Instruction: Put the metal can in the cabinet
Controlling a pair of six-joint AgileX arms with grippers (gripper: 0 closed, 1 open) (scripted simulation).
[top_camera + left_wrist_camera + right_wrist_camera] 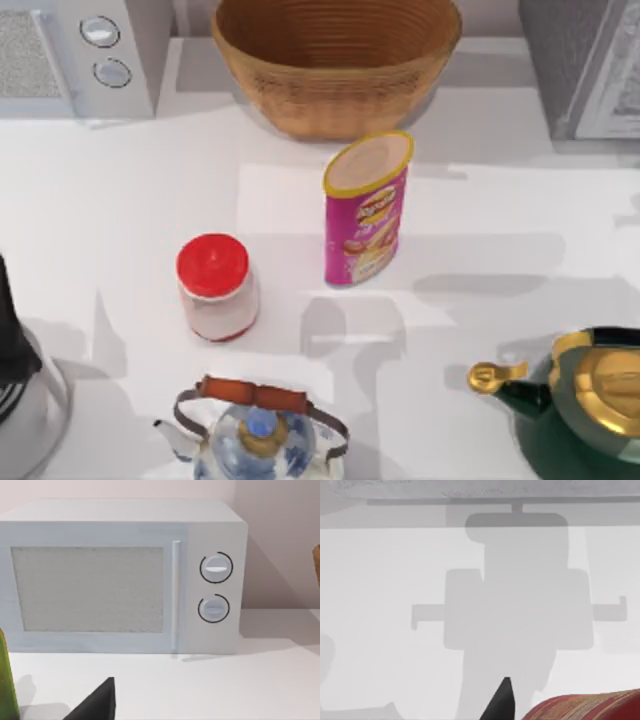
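Note:
The can (366, 208) is the red and gold one at my right gripper; a tall pink cylinder with a yellow rim stands upright in the middle of the table. The cabinet (565, 60), a grey speckled box with a white-framed door panel (618, 95), stands at the far right corner; its speckled lower edge (470, 487) crosses the right wrist view. My left arm (8, 325) is a dark shape at the left edge, far from the can. One black fingertip (95, 706) of the left gripper points toward the microwave. One black fingertip (501, 700) of the right gripper is against the can it holds.
A wicker basket (335, 60) stands behind the pink cylinder, a white microwave (90, 50) at the far left. A red-lidded jar (215, 288) stands left of the pink cylinder. A blue-white teapot (255, 430) and a green-gold teapot (585, 405) line the front edge.

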